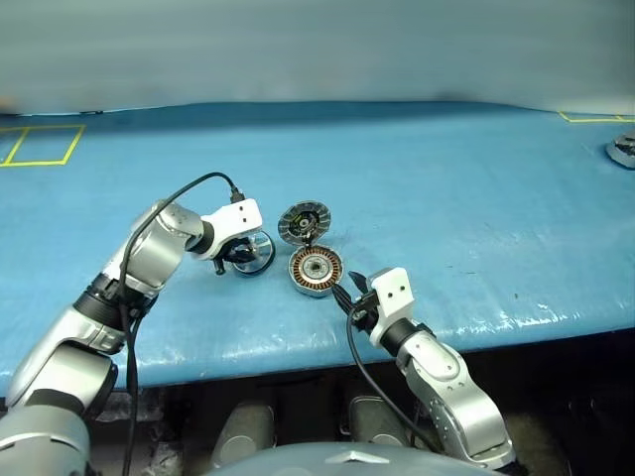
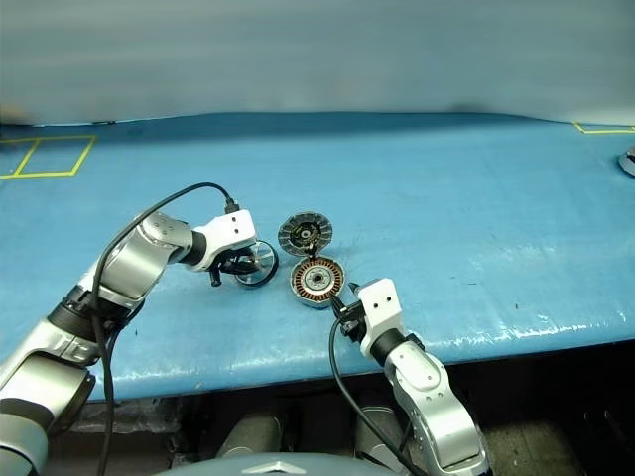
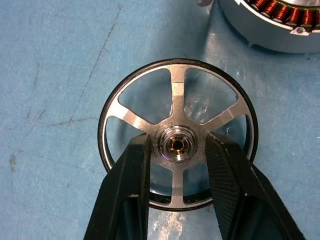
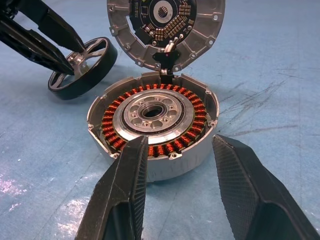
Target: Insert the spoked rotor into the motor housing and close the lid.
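Spoked rotor sat tilted on the blue table left of the open motor housing, its hub pinched by the downward-angled left gripper, while the right gripper hovered half-open before the housing.

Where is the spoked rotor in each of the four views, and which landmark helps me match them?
Left eye view: spoked rotor, left of centre, at the left gripper.
Right eye view, left of centre.
Left wrist view, centre, fingers either side of its hub.
Right wrist view, upper left.
Shared landmark: motor housing, beside it.
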`<state>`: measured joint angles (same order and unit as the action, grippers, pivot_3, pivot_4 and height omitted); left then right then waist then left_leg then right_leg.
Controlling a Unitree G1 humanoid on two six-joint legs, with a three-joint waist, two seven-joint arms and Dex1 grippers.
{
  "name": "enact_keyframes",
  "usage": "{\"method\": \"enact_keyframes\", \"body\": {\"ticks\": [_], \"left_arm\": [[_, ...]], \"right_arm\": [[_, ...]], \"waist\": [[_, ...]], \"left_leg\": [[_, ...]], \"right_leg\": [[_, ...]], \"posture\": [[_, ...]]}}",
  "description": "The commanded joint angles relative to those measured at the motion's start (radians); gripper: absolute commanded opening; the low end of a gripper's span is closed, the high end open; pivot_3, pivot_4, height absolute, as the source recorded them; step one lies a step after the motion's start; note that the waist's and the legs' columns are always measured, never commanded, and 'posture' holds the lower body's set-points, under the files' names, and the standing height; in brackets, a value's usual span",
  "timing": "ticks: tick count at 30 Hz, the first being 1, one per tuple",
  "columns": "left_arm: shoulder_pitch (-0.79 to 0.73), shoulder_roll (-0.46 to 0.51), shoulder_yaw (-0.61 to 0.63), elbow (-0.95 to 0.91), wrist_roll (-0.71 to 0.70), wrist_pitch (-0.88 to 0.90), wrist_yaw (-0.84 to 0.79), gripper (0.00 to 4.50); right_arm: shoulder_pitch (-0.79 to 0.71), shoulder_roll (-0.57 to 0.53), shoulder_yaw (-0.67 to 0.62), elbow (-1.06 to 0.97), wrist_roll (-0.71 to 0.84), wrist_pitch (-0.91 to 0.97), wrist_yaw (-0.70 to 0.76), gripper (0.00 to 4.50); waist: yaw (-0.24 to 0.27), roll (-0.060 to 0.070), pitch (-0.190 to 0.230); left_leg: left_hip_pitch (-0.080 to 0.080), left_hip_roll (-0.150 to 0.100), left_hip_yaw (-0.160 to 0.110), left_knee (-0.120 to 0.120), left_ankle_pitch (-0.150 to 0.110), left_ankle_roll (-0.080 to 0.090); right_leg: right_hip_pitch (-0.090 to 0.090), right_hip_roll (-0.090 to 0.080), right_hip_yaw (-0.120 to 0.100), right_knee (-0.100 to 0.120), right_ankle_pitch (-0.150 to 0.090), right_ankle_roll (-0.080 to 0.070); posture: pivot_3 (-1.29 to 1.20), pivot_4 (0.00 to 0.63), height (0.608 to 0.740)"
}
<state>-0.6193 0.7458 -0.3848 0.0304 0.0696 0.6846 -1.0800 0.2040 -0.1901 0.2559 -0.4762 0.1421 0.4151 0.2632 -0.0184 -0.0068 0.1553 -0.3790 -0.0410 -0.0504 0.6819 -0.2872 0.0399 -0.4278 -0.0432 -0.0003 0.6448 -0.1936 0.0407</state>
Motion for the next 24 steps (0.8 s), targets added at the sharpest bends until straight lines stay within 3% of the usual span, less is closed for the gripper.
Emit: {"method": "enact_keyframes", "body": {"ticks": [1,7,12,18,24], "left_arm": [[0.031,0.075,0.112,-0.087,-0.053,0.021,-0.024,1.27],[0.185,0.200,0.256,-0.327,-0.266,0.080,-0.163,1.27],[0.217,0.146,0.311,-0.491,-0.453,0.174,-0.151,1.27],[0.154,0.001,0.154,-0.511,-0.383,0.211,0.055,1.27],[0.062,-0.147,0.004,-0.413,-0.271,0.187,0.212,1.27]], "right_arm": [[0.005,-0.003,-0.017,-0.040,0.011,-0.038,0.012,2.13],[0.046,-0.039,-0.053,-0.038,0.049,-0.119,0.082,2.13],[0.090,-0.076,-0.083,-0.002,0.087,-0.184,0.153,2.13],[0.116,-0.077,-0.085,0.065,0.074,-0.283,0.175,2.13],[0.125,-0.056,-0.060,0.109,0.031,-0.334,0.151,2.13]], "waist": [[-0.002,0.000,0.000],[-0.001,0.000,0.000],[0.011,0.000,0.001],[0.008,-0.001,0.001],[0.007,-0.001,0.001]], "left_leg": [[0.000,0.000,0.000,0.000,0.000,0.000],[0.000,0.000,0.000,0.000,0.000,0.000],[0.000,0.000,0.000,0.001,-0.002,0.002],[0.002,0.000,0.000,0.001,0.000,0.000],[0.002,0.000,0.001,0.001,0.000,0.000]], "right_leg": [[0.000,0.000,0.000,0.000,0.000,-0.001],[0.000,-0.001,0.000,-0.001,-0.001,0.000],[0.001,-0.003,0.000,-0.003,-0.002,0.002],[0.004,-0.002,0.001,0.000,-0.003,0.003],[0.003,0.000,0.002,0.000,-0.002,0.004]], "posture": [[0.00,0.150,0.740],[0.00,0.150,0.740],[0.00,0.150,0.740],[0.00,0.150,0.740],[0.00,0.150,0.740]]}}
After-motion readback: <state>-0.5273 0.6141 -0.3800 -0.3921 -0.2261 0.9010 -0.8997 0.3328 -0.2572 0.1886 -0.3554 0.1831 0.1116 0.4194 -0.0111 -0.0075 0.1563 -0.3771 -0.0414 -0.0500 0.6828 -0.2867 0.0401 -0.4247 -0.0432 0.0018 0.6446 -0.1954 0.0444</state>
